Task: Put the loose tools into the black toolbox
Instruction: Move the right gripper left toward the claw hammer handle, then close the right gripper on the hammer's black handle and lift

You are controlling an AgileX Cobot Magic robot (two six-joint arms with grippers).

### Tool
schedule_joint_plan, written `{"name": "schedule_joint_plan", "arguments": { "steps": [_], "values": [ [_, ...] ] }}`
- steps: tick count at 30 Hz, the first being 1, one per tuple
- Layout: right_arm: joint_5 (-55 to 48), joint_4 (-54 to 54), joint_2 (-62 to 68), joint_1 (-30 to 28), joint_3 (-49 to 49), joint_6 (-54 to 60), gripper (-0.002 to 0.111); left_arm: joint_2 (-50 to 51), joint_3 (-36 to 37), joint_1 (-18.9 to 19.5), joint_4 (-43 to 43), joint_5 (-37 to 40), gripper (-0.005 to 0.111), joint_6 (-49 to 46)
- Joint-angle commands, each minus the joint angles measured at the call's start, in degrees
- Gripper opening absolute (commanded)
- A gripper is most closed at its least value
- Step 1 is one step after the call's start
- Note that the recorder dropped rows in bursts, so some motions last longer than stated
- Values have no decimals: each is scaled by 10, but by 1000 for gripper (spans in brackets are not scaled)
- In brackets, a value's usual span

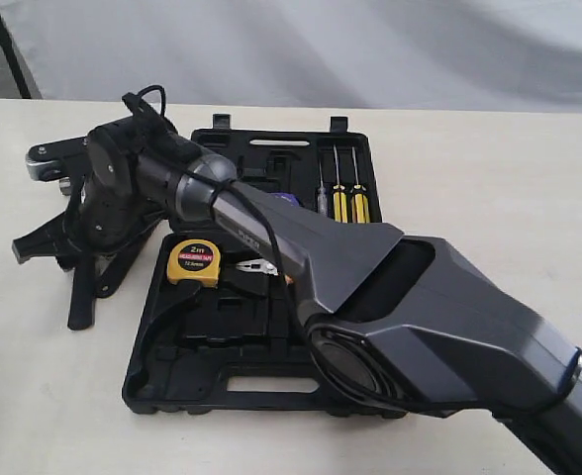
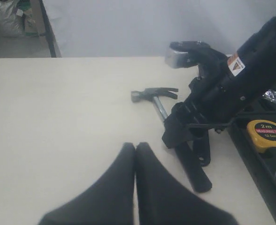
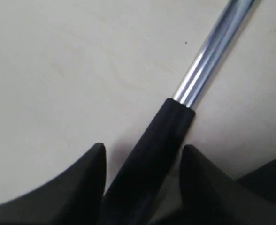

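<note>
ROBOT ARM LINES UP ON THE HAMMER: The right gripper [image 3: 142,150] of a two-armed robot straddles the black rubber handle of a claw hammer [image 2: 154,95]. The tool lies flat on a pale table [image 1: 489,178], just left of the open black toolbox [image 1: 162,386]. The jaws stand apart, one finger on each side of the handle. Nothing is clamped, and the hammer's weight rests wholly on the table.

To get there the arm reaches from the near right across the open case, hiding much of the moulded tray. The hammer lies with its steel head to the far side and its handle end pointing near. That lets the fingers close across the handle rather than along it. They sit at the end of the rubber nearer the head, just short of the bare steel shaft. This looks a sensible spot, since rubber gives friction and a hold close to the heavy head should limit tipping on the lift.

The left gripper [image 2: 135,147] hovers over bare table at the near left, fingers pressed together and empty, clear of the working arm. Inside the case a yellow tape measure [image 1: 194,262] sits in its recess, and yellow-handled screwdrivers [image 1: 348,203] line the lid on the far side. The wrench and the tape roll cannot be picked out from these views. The hammer is not yet stowed.
</note>
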State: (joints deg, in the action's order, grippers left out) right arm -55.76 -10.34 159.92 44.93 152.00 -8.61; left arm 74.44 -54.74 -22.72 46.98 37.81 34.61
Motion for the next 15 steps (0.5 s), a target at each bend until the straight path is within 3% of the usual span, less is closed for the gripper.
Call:
{"name": "schedule_joint_plan", "arguments": {
  "steps": [1, 8, 15],
  "values": [
    [-24, 24, 11, 22, -2, 24, 25, -5, 5, 2, -8, -10, 1, 6],
    [-37, 81, 17, 41, 0, 10, 0, -5, 5, 2, -8, -10, 1, 6],
    [-127, 81, -1, 38, 102, 2, -1, -5, 5, 2, -8, -10, 1, 6]
  ]
}}
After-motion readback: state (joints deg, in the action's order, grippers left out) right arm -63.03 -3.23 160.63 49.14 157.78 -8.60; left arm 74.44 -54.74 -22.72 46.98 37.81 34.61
